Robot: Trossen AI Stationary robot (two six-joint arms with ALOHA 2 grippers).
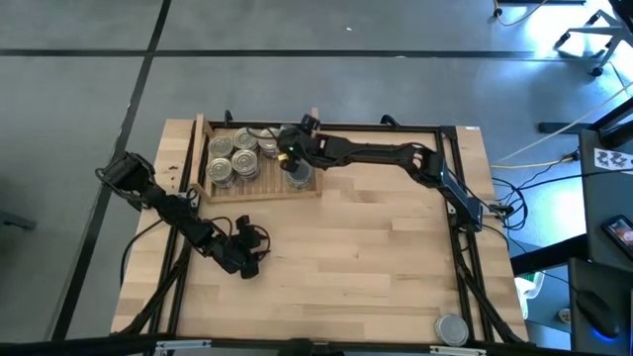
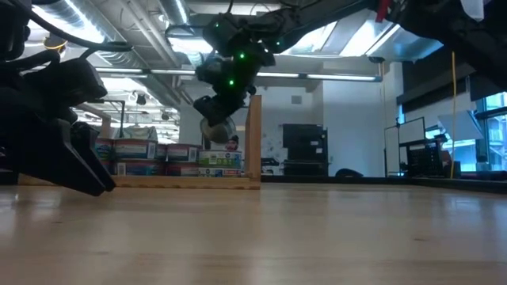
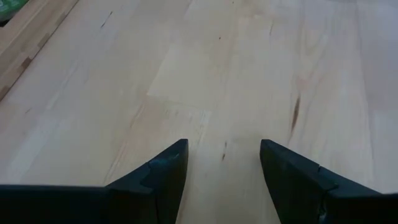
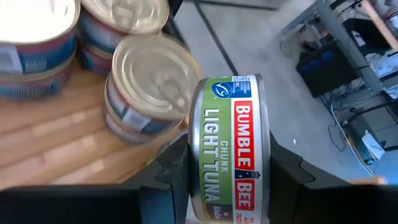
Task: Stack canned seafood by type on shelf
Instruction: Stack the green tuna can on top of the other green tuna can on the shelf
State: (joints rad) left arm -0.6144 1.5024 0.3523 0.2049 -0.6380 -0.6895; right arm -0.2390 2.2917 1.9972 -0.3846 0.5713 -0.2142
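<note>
The light-wood shelf [image 1: 259, 188] lies at the table's far left and holds several tins of canned seafood [image 1: 237, 158], some stacked two high [image 4: 149, 81]. My right gripper [image 4: 229, 180] reaches in from the right and hovers above the shelf's right part [image 2: 218, 119]. It is shut on a tin with a green and red tuna label [image 4: 230, 149]. My left gripper [image 3: 222, 168] stands open over bare tabletop near the table's left side [image 1: 247, 259], with nothing between its fingers. My right gripper pinches the tuna tin between its two fingers, one finger [image 4: 174, 171] on each flat end [image 4: 194, 155]. The tin stands on its edge with its label wall facing the wrist camera. It hangs clear above the shelf [image 2: 217, 131], and the fingers slant downward from the table's right.
One lone tin [image 1: 452, 328] stands at the table's near right corner. The shelf's upright side board [image 2: 254, 138] rises just right of the held tin. Bare wooden tabletop [image 1: 376, 257] spreads across the middle and near side.
</note>
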